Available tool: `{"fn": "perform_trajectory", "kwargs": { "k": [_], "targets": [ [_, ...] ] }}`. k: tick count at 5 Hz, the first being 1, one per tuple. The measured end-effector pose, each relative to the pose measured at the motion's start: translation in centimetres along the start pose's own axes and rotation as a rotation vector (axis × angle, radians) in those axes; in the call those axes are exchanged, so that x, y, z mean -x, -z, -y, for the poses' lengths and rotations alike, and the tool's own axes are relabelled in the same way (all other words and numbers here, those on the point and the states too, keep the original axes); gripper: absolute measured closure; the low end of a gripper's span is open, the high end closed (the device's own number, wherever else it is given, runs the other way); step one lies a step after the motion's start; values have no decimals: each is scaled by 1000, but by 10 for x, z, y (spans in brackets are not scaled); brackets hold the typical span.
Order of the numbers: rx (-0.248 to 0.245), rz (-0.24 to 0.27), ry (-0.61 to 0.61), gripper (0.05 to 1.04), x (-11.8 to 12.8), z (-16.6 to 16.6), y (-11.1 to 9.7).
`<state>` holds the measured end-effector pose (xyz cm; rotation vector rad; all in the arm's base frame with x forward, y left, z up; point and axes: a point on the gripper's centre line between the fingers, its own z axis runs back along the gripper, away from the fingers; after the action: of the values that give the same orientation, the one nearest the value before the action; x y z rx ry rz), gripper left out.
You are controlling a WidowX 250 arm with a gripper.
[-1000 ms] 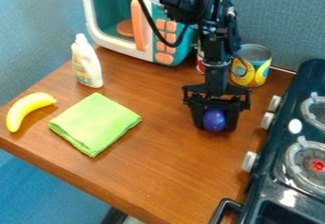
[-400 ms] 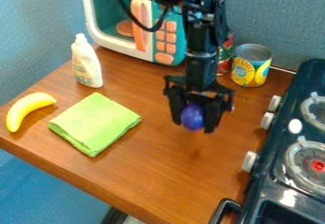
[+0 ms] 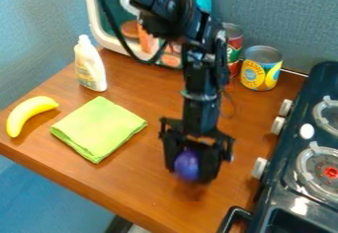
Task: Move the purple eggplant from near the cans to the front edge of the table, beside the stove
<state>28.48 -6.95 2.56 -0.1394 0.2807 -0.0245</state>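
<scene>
My hand (image 3: 190,175) is closed around a purple ball (image 3: 187,164), one finger on each side of it; the ball sits low between my fingertips, its round front facing the camera, over the part of the wooden table (image 3: 132,182) nearer the view's bottom edge; a dark, reddish patch shows on the wood just below it, and I cannot tell whether the ball touches the surface. My black arm (image 3: 198,74) comes in from the top of the view and hangs down nearly upright above my grip; it passes in front of a toy microwave (image 3: 99,17), covering part of its orange handle and buttons. Toward the view's left, a green cloth (image 3: 99,128) lies folded flat, near my hand but apart from it; beyond the cloth a yellow banana (image 3: 26,114) lies curved near the table's edge, and a white bottle (image 3: 90,66) stands upright farther back, in front of the microwave. Behind my arm, toward the back of the table, a red and green can (image 3: 234,42) stands partly hidden; just beside it, toward the view's right, is a shorter can (image 3: 258,74) with a yellow and blue label. Along the view's right side is a dark toy stove (image 3: 282,182); its white knobs (image 3: 260,168) face the table, with round burners (image 3: 322,167) on top.
</scene>
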Motion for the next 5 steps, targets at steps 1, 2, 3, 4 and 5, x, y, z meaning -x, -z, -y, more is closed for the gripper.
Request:
{"fn": "perform_trajectory", "kwargs": {
  "k": [1, 2, 3, 4, 5],
  "targets": [
    [3, -4, 34, 251, 3, 9, 6],
    [8, -30, 54, 251, 0, 12, 12],
    [10, -31, 57, 236, -1, 13, 12],
    [21, -37, 52, 180, 0, 12, 13],
    [21, -35, 59, 98, 0, 12, 12]
  ]
}}
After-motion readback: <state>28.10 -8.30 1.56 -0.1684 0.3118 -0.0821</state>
